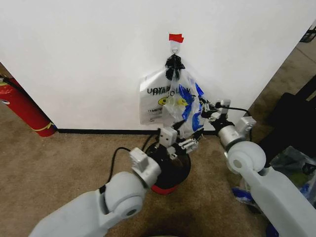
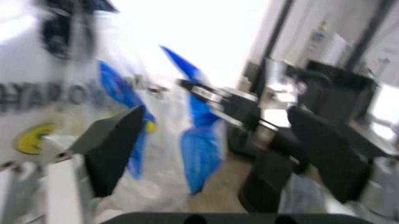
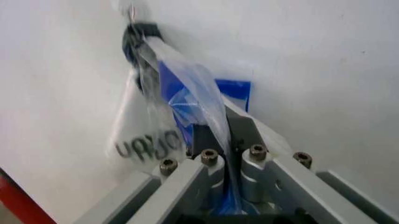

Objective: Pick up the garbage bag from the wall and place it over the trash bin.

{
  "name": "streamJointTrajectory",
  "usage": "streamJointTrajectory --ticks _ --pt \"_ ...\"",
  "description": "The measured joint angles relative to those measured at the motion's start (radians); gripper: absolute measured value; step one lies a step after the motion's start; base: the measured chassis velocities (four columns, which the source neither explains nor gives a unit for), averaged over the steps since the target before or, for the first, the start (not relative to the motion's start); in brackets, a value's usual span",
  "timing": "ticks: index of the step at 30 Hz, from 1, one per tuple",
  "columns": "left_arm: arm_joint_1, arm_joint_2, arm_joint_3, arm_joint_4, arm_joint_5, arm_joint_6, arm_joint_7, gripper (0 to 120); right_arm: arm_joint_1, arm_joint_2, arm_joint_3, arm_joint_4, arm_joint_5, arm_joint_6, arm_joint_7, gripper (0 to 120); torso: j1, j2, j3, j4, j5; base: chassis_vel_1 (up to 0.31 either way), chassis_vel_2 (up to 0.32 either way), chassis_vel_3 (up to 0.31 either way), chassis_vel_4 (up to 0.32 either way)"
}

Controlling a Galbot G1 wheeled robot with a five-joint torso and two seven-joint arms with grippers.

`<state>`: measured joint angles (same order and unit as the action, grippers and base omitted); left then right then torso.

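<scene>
A: Thin translucent plastic with blue edges: the garbage bag [image 1: 185,106] hangs at centre frame from a small hook [image 1: 174,48] on the white wall [image 1: 89,59], under red tape [image 1: 176,37].

B: Why is the right gripper [image 3: 227,140] there?

A: Its fingers are closed on a blue fold, probably to lift it free.

B: And the left gripper [image 1: 178,140]?

A: Fingers spread apart, just below the bag, above the black mesh trash bin [image 1: 170,170].

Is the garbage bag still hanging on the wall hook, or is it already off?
Still on. The garbage bag hangs bunched from the hook, while the right tool pinches its blue edge.
</scene>
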<state>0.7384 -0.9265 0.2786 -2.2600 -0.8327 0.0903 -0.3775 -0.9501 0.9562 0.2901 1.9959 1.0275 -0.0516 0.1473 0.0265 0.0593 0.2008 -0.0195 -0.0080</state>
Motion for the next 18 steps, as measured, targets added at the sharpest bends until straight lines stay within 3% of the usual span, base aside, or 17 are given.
streamJointTrajectory --ticks 5,12,18 --pt "-0.049 -0.055 -0.024 0.074 -0.070 0.011 -0.040 100 -0.010 0.016 0.012 -0.037 0.030 0.039 -0.026 0 0.000 0.000 0.000 0.0002 0.0001 0.000 0.000 0.000 0.000" --pt "-0.152 -0.138 0.015 0.192 -0.182 0.059 -0.084 100 0.005 0.030 0.000 -0.068 0.042 0.043 -0.013 0 0.000 0.000 0.000 0.0005 0.0000 0.000 0.000 0.000 0.000" --pt "-0.287 -0.231 0.061 0.324 -0.260 0.112 -0.119 90 0.014 0.024 -0.010 -0.053 0.036 0.043 0.000 0 0.000 0.000 0.000 0.0001 0.0003 0.000 0.000 0.000 0.000"
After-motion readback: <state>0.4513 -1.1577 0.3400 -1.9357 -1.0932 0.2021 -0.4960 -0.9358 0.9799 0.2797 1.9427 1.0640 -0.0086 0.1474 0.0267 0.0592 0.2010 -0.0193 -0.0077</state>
